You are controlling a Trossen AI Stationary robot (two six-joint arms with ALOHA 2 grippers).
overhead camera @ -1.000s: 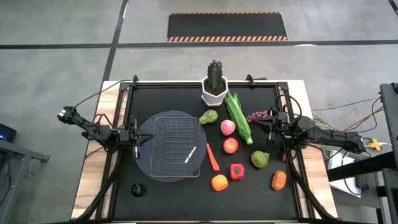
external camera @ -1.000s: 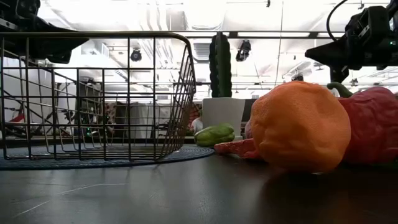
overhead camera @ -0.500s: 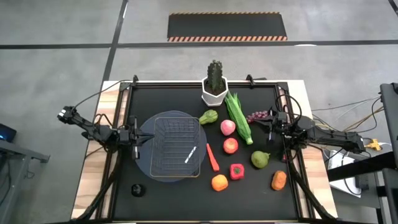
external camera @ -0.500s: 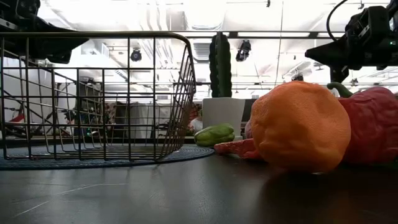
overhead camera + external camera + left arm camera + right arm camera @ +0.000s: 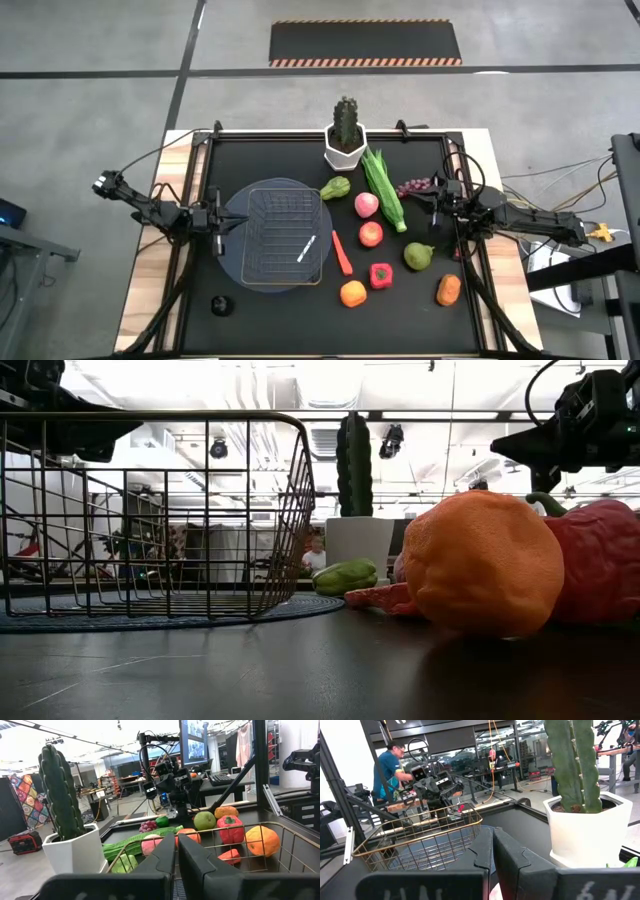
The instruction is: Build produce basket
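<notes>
My counter (image 5: 260, 310) is a black mat framed by pale wood, on a grey concrete floor (image 5: 90, 40). The basket (image 5: 284, 237) sits on its grey-blue disc just beside my left gripper (image 5: 222, 221), jaws closed, empty. The produce (image 5: 371, 234) lies scattered between basket and my right gripper (image 5: 434, 203), jaws likewise closed.

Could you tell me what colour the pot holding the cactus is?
The pot is white, holding a dark green cactus; the left wrist view shows it best.

Grey concrete floor (image 5: 90, 40); striped black mat (image 5: 365, 43); bright ceiling lights (image 5: 330, 375).
</notes>
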